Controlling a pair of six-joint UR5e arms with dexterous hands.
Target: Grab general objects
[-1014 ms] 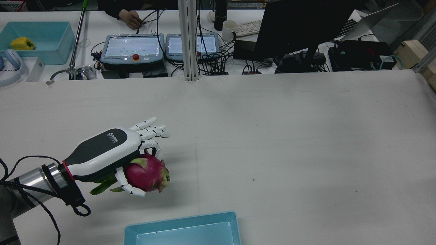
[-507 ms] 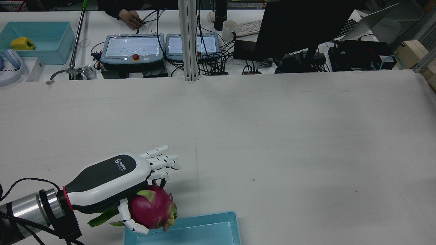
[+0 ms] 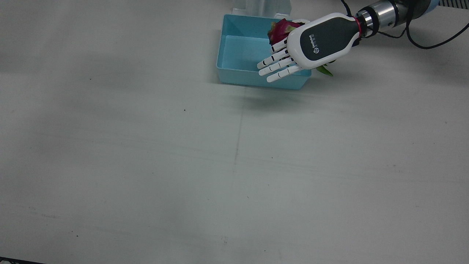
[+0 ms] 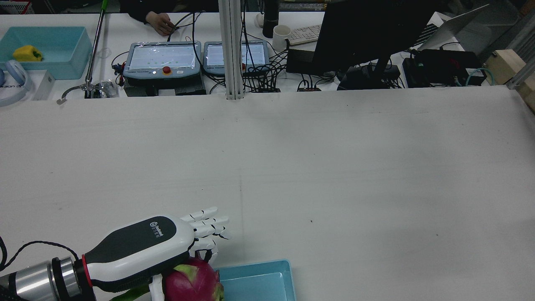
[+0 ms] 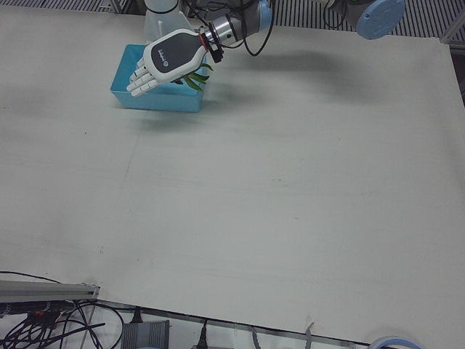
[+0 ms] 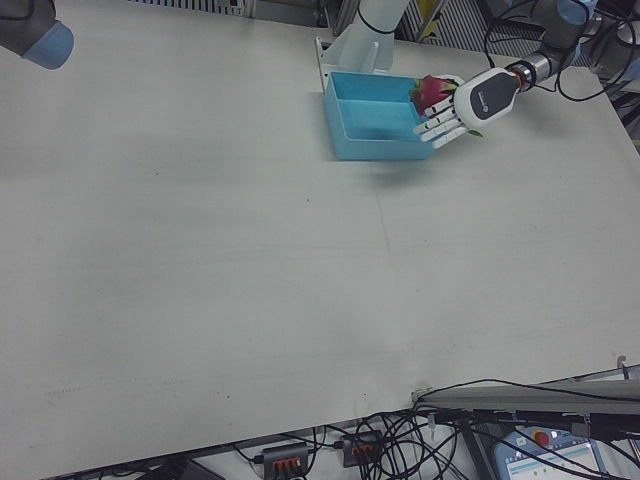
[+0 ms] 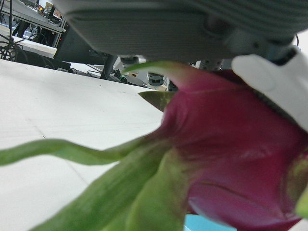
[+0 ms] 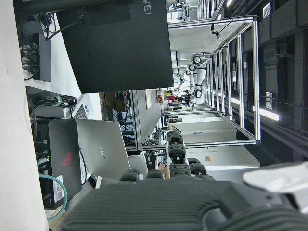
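My left hand is shut on a pink dragon fruit with green scales, held under the palm with the fingers stretched forward. It hovers over the near-robot corner of the light blue bin. In the rear view the hand and the fruit sit at the bottom edge beside the bin's rim. The fruit fills the left hand view. The hand also shows in the left-front view and the right-front view. The right hand view shows the grey palm and fingers of my right hand, with a monitor, a laptop and the room beyond.
The blue bin holds nothing visible inside. Beyond the table's far edge stand two teach pendants, a monitor and another blue bin with a yellow pepper. A blue joint of the right arm hangs over the table's corner.
My left hand has carried the dragon fruit back toward the robot's side, from the open table to above the blue bin's corner. The grip on the fruit is unchanged.
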